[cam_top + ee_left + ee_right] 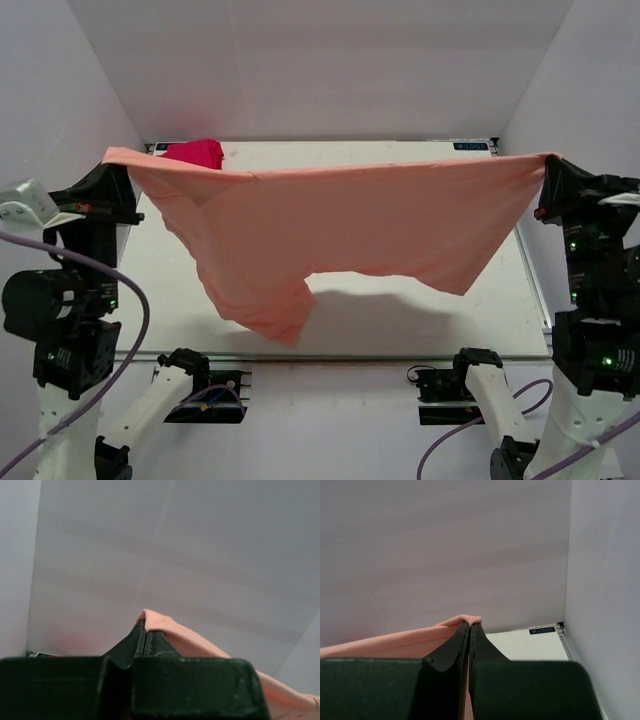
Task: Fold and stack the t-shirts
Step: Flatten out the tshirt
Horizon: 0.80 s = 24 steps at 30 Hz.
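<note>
I'm holding the pink t-shirt (340, 230) stretched in the air over the table (420, 325), one end of its top edge in each arm. Left gripper (145, 626) is clamping one corner above the table's far-left corner. The right gripper (470, 625) is clamping the other above the right edge. Both sets of fingers are pinching fabric. The top edge is running near-taut between them and the body is hanging, sagging lowest toward the near-left. Can't tell if that tip is touching the table.

I'm reading this as the spread step before the first fold, so folding isn't started on this one. Next move is calling for both arms lowering together and drawing toward the near edge, so the shirt is landing flat, not bunched.

Red t-shirt (196, 153) is sitting as a small folded bundle at the far-left corner, just behind the left-hand grip. I'm treating it as the stack base and watching it, since the hanging cloth could be sweeping it. Purple cable (135, 320) is looping by the left arm, apart from the cloth.
</note>
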{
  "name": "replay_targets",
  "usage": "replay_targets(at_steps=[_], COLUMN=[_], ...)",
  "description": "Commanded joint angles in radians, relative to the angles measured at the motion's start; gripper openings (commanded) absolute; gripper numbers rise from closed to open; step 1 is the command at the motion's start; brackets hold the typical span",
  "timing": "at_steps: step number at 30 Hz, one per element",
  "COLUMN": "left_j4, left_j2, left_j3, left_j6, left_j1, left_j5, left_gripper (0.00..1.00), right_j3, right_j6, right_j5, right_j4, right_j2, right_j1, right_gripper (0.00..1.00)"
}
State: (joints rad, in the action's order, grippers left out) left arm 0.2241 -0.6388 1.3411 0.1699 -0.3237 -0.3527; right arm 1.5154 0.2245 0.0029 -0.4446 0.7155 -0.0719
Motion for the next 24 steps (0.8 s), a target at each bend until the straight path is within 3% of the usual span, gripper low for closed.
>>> replay_targets(at_steps=[1, 9, 18, 24], left_j4=[0.040, 0.115, 0.196, 0.187], left_j2=[0.004, -0.007, -0.025, -0.035], left_j3=[0.107, 0.268, 0.441, 0.397], left_j6=[-0.021, -0.041, -0.041, -0.027], left_j1=[0.005, 0.005, 0.005, 0.005], left_j5=[0.053, 0.193, 0.245, 0.288], left_gripper=[0.00, 0.00, 0.00, 0.00], right_j3=[0.067, 0.172, 0.264, 0.223], right_j6=[-0.028, -0.040, -0.050, -0.042], right_j5=[0.088, 0.106, 0.118, 0.111], right_j4=[0.012, -0.045, -0.075, -0.071], right_j2=[-0.033, -0.070, -0.099, -0.108], right_j1=[-0.005, -0.003, -0.003, -0.002], right_gripper=[0.00, 0.00, 0.00, 0.00])
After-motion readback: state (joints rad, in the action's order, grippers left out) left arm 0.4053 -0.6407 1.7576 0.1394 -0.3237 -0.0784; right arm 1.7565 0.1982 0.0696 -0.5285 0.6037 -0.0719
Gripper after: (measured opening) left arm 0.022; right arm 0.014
